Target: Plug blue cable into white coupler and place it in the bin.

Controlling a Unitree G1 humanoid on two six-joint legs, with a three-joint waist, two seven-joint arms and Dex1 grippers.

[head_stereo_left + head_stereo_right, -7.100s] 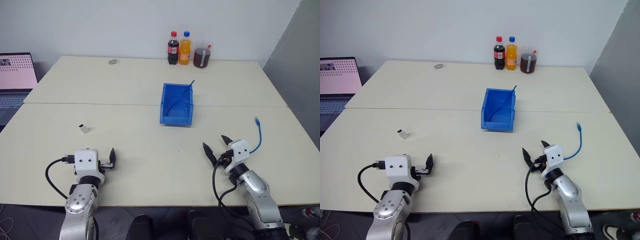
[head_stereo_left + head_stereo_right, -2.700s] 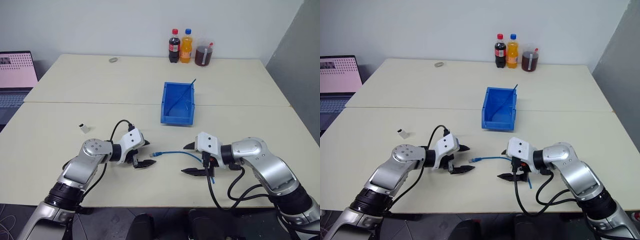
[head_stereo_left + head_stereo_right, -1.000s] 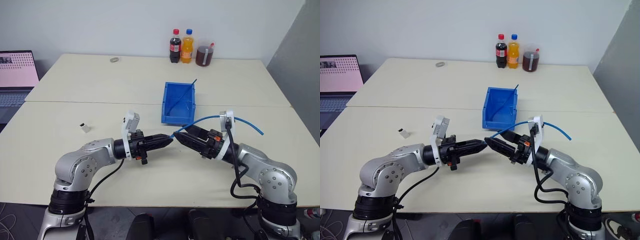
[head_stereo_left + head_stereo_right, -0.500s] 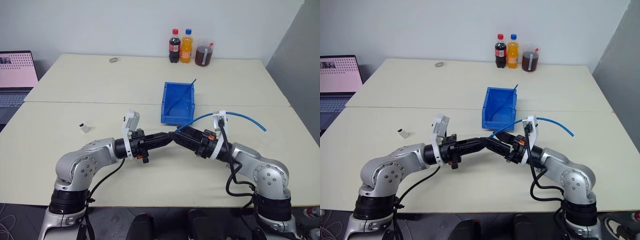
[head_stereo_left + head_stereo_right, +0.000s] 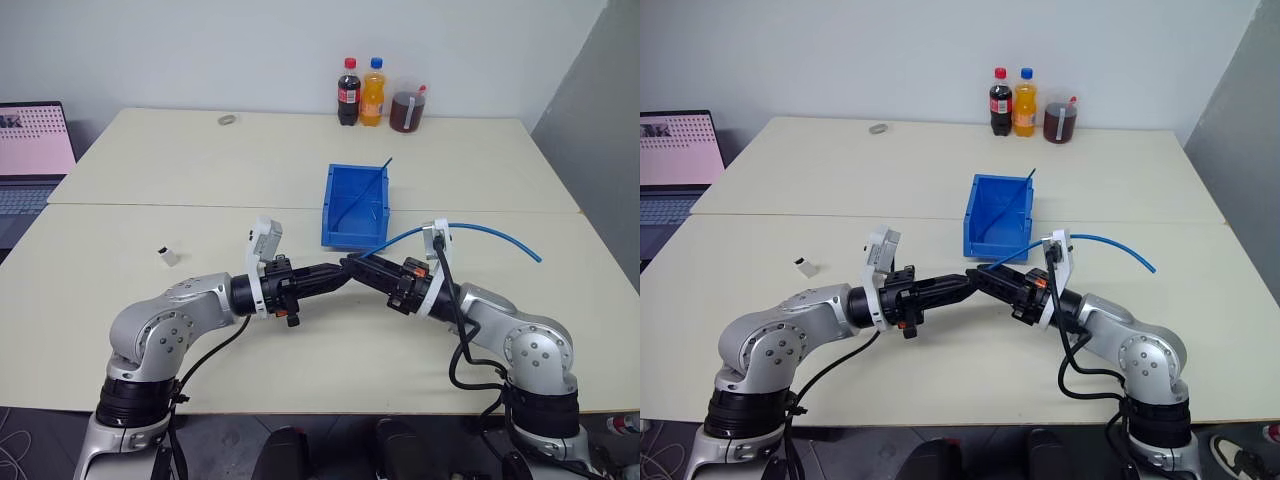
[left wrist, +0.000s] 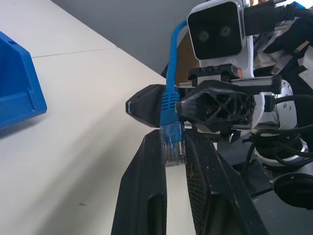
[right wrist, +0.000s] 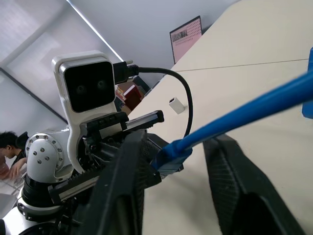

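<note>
My left claw point(image 5: 341, 276) is clenched on the blue cable point(image 6: 171, 105) plug; my right claw point(image 5: 352, 266) is open around its boot above the surface point(image 5: 200, 190). No readable labels

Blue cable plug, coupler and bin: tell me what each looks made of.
The blue cable looks rubbery-jacketed: it arcs freely. Its plug looks like clear hard plastic, see-through. The white coupler seems matte white plastic, too small to tell more. The bin looks like moulded plastic, uniformly blue with slight sheen.
</note>
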